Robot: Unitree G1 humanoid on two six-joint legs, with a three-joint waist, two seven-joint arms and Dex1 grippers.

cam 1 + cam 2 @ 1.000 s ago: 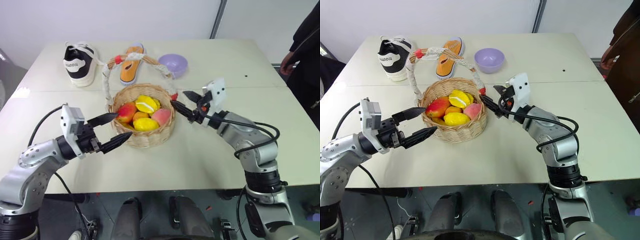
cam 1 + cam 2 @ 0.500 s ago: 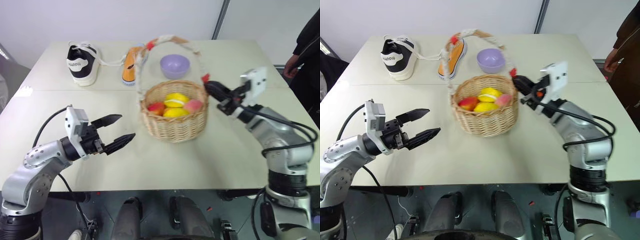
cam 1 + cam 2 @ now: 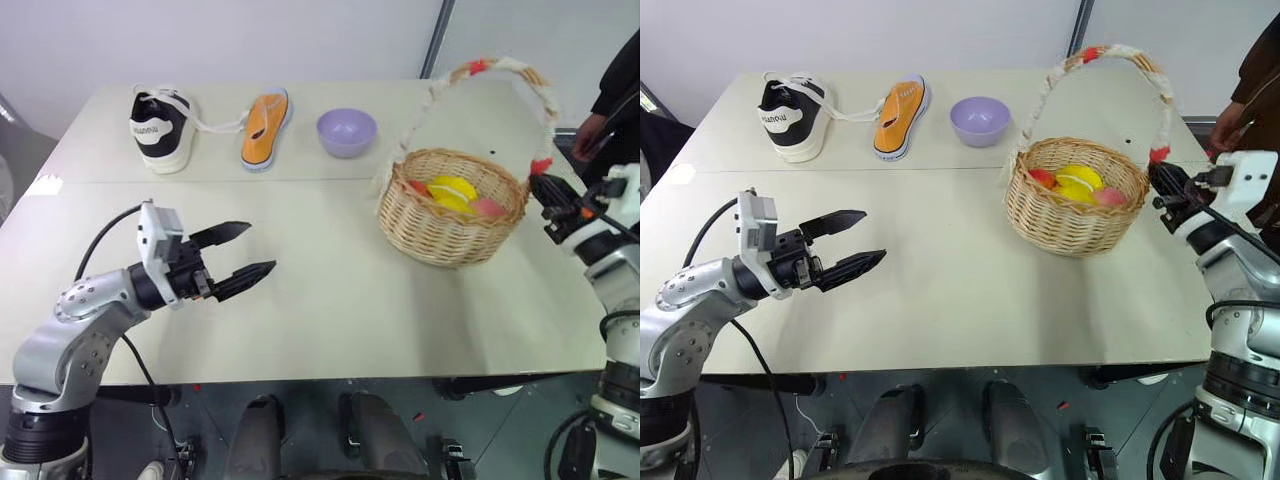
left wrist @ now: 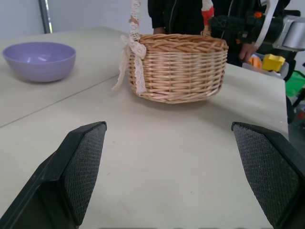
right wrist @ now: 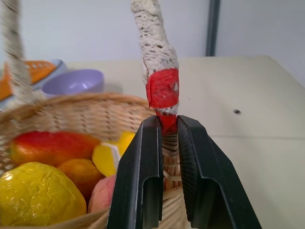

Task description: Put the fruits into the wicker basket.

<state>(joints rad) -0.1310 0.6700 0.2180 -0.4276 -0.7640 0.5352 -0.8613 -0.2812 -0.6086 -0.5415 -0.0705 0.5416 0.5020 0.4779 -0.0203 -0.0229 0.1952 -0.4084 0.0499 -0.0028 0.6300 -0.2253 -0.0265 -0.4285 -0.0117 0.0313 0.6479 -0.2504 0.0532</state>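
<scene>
- My right gripper (image 5: pixel 166 131) pinches the wicker basket (image 3: pixel 452 205) at its handle base, on the table's (image 3: pixel 330 300) right side.
- Fruits (image 3: pixel 452 192) inside.
- Left gripper (image 3: pixel 240 252) gapes empty, well apart.

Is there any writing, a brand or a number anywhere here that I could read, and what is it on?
Black and white sneaker: a short line of dark lettering on its heel, too small and blurred to read.
No other writing, numbers or signs can be made out on anything else here.
</scene>
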